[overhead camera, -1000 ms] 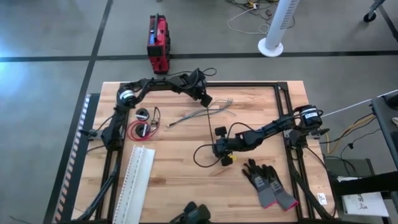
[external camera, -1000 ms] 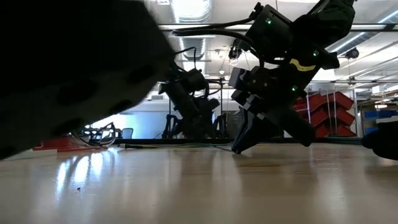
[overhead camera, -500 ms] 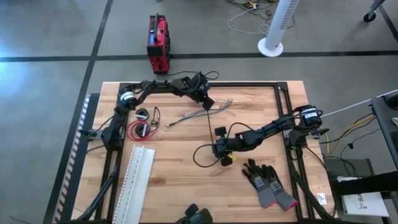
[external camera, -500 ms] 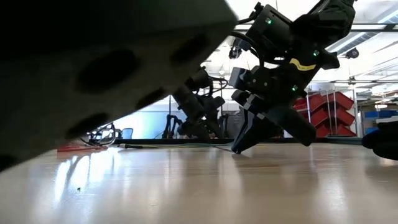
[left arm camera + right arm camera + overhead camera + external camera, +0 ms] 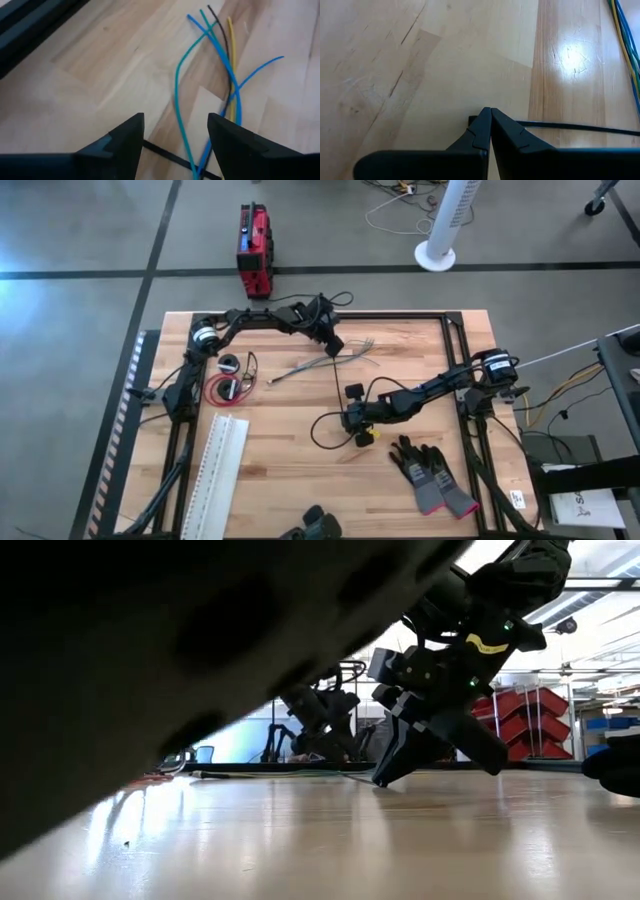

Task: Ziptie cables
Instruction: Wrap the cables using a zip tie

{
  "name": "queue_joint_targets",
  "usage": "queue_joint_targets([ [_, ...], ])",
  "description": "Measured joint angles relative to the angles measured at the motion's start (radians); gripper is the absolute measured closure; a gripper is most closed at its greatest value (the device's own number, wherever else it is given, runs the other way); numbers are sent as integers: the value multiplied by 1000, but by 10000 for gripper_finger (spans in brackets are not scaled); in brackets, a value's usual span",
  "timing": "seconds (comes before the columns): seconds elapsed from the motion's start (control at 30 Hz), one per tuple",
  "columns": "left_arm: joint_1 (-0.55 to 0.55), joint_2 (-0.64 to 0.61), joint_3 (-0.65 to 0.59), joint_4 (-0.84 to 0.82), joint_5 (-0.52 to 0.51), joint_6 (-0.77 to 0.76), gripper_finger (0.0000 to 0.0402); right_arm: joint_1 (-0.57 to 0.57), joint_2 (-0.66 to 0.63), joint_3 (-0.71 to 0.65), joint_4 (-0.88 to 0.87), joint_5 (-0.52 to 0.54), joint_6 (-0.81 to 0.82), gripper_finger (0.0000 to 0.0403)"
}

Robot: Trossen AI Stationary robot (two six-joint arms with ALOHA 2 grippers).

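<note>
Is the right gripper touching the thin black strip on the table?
Touching. In the right wrist view the right gripper is shut, and the thin black strip runs right into its closed fingertips with no gap.

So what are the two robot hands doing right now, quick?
Left end effector: open, holding nothing, over the thin coloured wires.
Right end effector: shut on the thin black zip tie.

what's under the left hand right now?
Under the open left hand: bare wood table, a loose bunch of thin coloured wires, blue, green, yellow and black, and a thin black strand crossing between the fingers. Whatever lies beneath the fingers themselves is covered.
</note>
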Motion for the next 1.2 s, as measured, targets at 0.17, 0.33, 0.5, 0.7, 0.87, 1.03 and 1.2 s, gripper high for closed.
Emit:
queue_joint_targets([
  [0.17, 3, 4, -4, -19, 28, 78, 218, 0, 0, 0, -2, 1, 2, 403],
  [0.33, 11, 4, -4, -71, 62, 232, 236, 0, -17, -1, -22, 0, 32, 403],
  [0.5, 15, 4, -4, -74, 62, 379, 255, 0, -53, -3, -51, -7, 65, 403],
  [0.7, 21, 4, -14, -79, 62, 486, 273, 0, -90, -2, -93, -7, 124, 403],
  [0.87, 25, 4, -19, -102, 62, 541, 286, 0, -110, -2, -91, -2, 249, 403],
  [1.03, 28, -15, -19, -200, 62, 569, 292, -2, -76, -4, -103, 3, 366, 403],
  [1.2, 34, -44, -25, -319, 51, 581, 298, -2, -63, -3, -114, 125, 455, 403],
])
